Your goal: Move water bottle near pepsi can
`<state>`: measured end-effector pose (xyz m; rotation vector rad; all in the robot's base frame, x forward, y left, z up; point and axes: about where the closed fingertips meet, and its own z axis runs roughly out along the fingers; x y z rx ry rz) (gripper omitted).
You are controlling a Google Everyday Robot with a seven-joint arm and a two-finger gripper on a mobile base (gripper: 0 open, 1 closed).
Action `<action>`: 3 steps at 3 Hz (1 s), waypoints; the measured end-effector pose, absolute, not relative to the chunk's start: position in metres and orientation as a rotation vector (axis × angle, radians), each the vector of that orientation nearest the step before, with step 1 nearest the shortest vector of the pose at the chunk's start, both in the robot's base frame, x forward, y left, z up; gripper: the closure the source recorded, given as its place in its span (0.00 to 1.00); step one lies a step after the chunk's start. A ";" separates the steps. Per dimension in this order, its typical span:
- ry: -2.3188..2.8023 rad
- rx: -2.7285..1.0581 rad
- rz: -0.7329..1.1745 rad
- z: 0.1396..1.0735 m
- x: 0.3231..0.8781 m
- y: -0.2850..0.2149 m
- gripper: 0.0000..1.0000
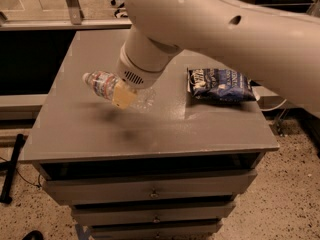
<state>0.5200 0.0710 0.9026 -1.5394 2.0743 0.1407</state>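
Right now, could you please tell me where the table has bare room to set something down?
Bare: the table along its front, and the left rear corner behind the water bottle. Crowded: the middle, where the claw holds the bottle, and the snack bag beside it.

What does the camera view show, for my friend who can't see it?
A big white robot arm reaches down, and its gripper has its jaws shut on a clear water bottle, holding it sideways, seemingly just above a grey table. A blue-and-white snack bag lies on the table to the right of the bottle.
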 end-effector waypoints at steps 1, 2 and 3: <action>2.074 -1.540 0.140 0.903 0.520 0.071 1.00; 2.019 -1.564 0.039 0.917 0.552 0.050 1.00; 1.928 -1.589 -0.062 0.946 0.595 0.026 1.00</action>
